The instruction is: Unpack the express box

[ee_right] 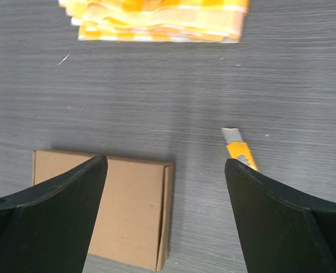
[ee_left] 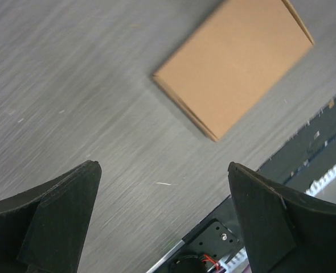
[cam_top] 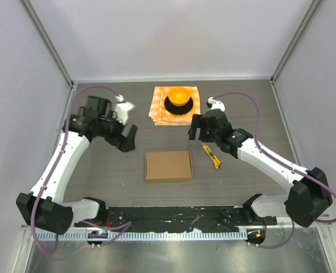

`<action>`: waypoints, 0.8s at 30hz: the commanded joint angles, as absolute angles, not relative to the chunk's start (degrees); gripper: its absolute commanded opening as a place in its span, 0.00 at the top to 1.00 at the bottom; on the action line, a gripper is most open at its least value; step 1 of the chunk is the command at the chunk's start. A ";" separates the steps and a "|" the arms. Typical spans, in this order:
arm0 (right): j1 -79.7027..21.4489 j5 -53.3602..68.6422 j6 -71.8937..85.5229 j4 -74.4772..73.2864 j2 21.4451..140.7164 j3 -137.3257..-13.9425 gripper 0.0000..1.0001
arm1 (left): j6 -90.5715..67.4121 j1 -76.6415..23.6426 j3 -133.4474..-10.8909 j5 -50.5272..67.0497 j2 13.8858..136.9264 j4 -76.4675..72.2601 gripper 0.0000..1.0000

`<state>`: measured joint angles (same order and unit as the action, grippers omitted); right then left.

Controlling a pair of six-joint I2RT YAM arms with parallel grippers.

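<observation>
Black fingers point(ee_left: 65, 205) of the left tool point(ee_left: 162, 168) fill the bottom corners of the left wrist view, spread wide apart with grey counter point(ee_left: 88, 85) and the black table edge with wires between them; they hold nothing. In the right wrist view the right tool point(ee_right: 165, 162) is just as widely spread and also empty, hanging above the counter.

Flat on the counter, midway between the two arms, lies the express box point(cam_top: 168, 165), a plain brown cardboard mailer with its lid closed. From the left wrist it shows as a tan rectangle point(ee_left: 233, 65) off past the fingertips, apart from them. From the right wrist the box point(ee_right: 134, 210) sits low in the picture, partly hidden by one finger, with a folded seam showing along its right side.

Seen from above, the left tool point(cam_top: 127, 139) hovers beyond the box's far left corner, well clear of it. The right tool point(cam_top: 196, 132) hovers beyond the box's far right corner, also not touching it.

Just off the box's right side, near its far corner but apart from it, a yellow utility knife point(cam_top: 212, 156) lies at a slant, its metal blade end point(ee_right: 232, 135) pointing away from the arm bases.

Farther beyond the box, near the back wall, lies a folded orange-checkered cloth point(cam_top: 158, 112). An orange bowl point(cam_top: 179, 94) on a black round plate stands on that cloth.
</observation>
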<state>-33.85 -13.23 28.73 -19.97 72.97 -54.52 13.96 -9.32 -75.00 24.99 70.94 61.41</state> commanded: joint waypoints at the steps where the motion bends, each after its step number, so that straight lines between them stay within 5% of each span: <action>1: -34.98 -7.67 28.56 -13.63 76.10 -54.75 0.14 | 14.06 -22.82 -71.20 16.17 66.45 55.56 0.00; 5: -34.98 -2.38 28.13 -11.61 80.14 -55.81 0.38 | 16.08 -29.34 -67.43 13.03 65.22 52.13 0.00; 7: -34.98 -0.80 27.60 -10.64 81.82 -57.38 0.68 | 16.79 -34.26 -66.01 10.65 64.87 50.19 0.00; 10: -34.98 3.77 27.25 -9.85 86.38 -60.37 0.96 | 16.70 -41.29 -62.68 5.29 64.34 46.51 0.00; 24: -34.89 19.42 28.65 -0.26 105.20 -65.65 0.99 | 15.82 -56.58 -53.62 -8.25 68.28 37.88 0.00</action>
<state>-34.81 13.56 28.18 -4.43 101.71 -62.28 15.49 -51.92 -54.65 -1.37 66.54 42.17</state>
